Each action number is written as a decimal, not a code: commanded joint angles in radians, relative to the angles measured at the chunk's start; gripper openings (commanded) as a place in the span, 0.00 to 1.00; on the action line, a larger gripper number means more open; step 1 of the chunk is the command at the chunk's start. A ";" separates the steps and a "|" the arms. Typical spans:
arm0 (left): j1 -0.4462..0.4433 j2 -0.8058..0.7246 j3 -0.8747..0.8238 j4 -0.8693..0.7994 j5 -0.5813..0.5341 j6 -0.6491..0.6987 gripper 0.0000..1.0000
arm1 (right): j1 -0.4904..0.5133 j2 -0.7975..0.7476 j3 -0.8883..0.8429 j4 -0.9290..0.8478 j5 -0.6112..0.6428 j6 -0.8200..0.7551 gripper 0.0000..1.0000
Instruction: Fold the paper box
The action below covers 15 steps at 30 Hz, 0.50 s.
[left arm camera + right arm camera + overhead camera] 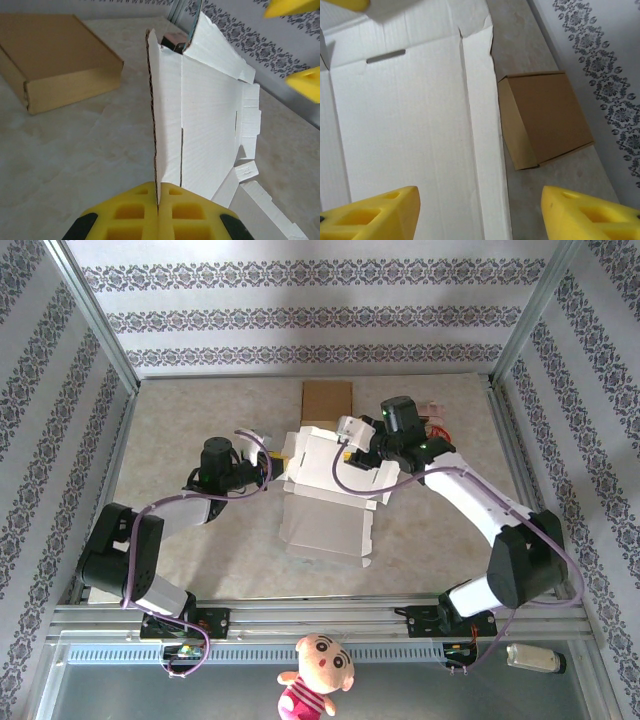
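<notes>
The paper box point(325, 525), half-open at the middle of the table point(200, 420), looks light, thin and easily creased, best gripped at a flap's edge, as the left gripper point(158, 200) does, clamped on its upright wall, while the right gripper point(480, 212) hovers wide apart, empty.

paper box point(405, 130) partly out of view

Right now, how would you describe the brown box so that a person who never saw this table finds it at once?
Look at the beige table and go to its far edge, below the patterned back wall. There, just behind the white paper box, lies the brown box. It is the only brown, closed one; its white neighbour stands open, not yet folded.
</notes>
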 commanded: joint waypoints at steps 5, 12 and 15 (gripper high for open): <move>0.002 -0.044 -0.007 0.074 0.053 0.047 0.00 | -0.025 0.079 0.076 -0.003 -0.010 -0.023 0.55; 0.001 -0.058 -0.005 0.053 0.039 0.054 0.00 | -0.035 0.082 0.071 -0.014 -0.033 -0.021 0.31; 0.001 -0.053 0.000 0.051 0.033 0.049 0.00 | -0.033 0.072 0.064 -0.015 -0.030 -0.021 0.14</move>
